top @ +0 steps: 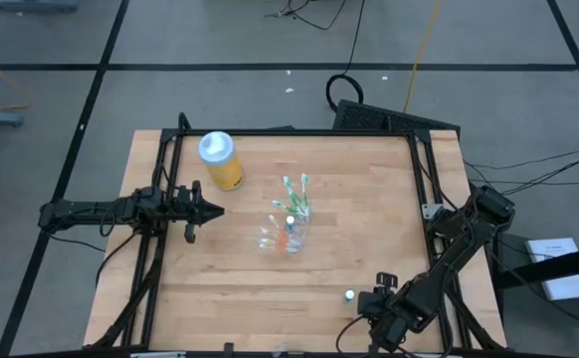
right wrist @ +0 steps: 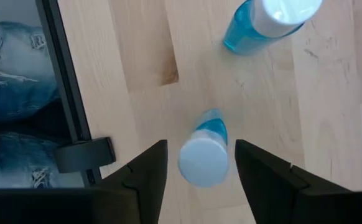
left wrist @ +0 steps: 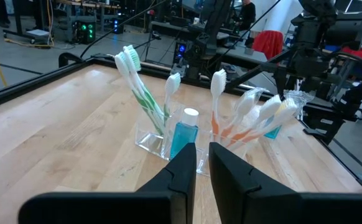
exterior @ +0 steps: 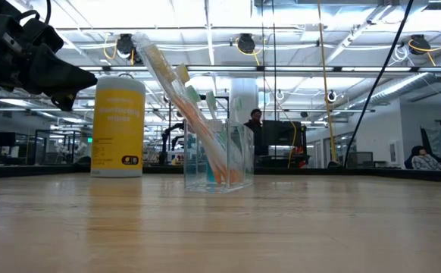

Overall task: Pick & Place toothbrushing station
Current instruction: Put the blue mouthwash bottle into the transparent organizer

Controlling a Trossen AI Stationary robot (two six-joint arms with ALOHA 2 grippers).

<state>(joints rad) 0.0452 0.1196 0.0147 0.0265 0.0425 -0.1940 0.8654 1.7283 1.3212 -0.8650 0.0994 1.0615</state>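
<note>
A small clear cup [top: 288, 235] stands mid-table with several green, orange and white toothbrushes [left wrist: 145, 93] leaning in it and a teal white-capped tube [left wrist: 183, 133] among them. Two more such tubes stand upright near the table's near right edge. One tube [right wrist: 203, 157] is between the fingers of my right gripper [right wrist: 201, 163], which points down, open, with a small gap on each side. The other tube [right wrist: 265, 22] stands just beyond it [top: 350, 295]. My left gripper [top: 215, 210] hovers shut at the table's left, level, pointing at the cup.
A yellow bottle with a pale blue lid [top: 220, 159] stands at the far left of the table. The black frame rail [right wrist: 63, 81] of the near edge runs close beside my right gripper, with a person's jeans [right wrist: 10, 93] beyond it. Bare wood lies between the cup and the tubes.
</note>
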